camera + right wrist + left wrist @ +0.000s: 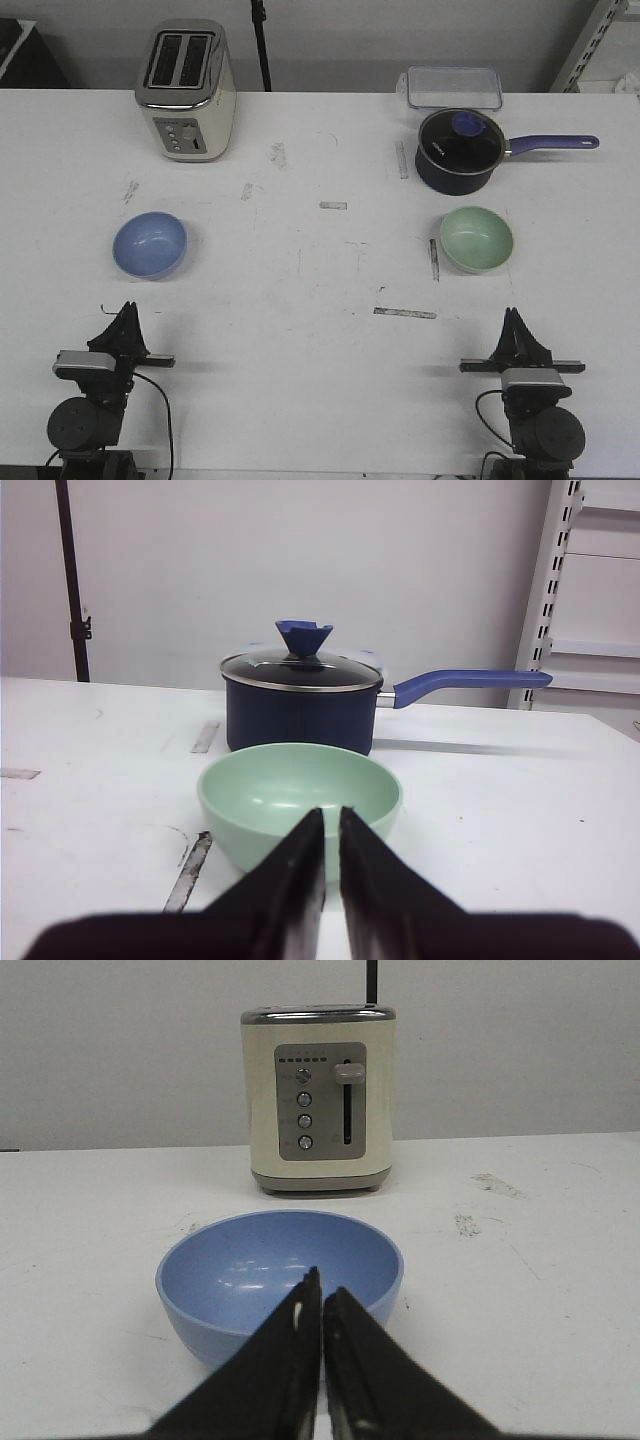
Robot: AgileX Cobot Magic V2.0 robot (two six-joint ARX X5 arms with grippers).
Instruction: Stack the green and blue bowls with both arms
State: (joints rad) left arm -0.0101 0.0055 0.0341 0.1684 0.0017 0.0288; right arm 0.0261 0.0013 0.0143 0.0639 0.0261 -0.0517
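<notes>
The periwinkle blue bowl (150, 243) (270, 1265) sits upright and empty on the left side of the white table. The mint green bowl (477, 238) (290, 792) sits upright and empty on the right side. My left gripper (128, 312) (322, 1285) rests near the table's front edge, straight in front of the blue bowl and apart from it, shut with nothing held. My right gripper (511, 317) (331, 816) rests near the front edge in front of the green bowl, also apart from it, its jaws shut on nothing.
A cream toaster (187, 90) (319, 1097) stands at the back left. A dark navy saucepan (459, 150) (300, 705) with glass lid and purple handle stands just behind the green bowl. A clear plastic container (454, 88) lies behind the pan.
</notes>
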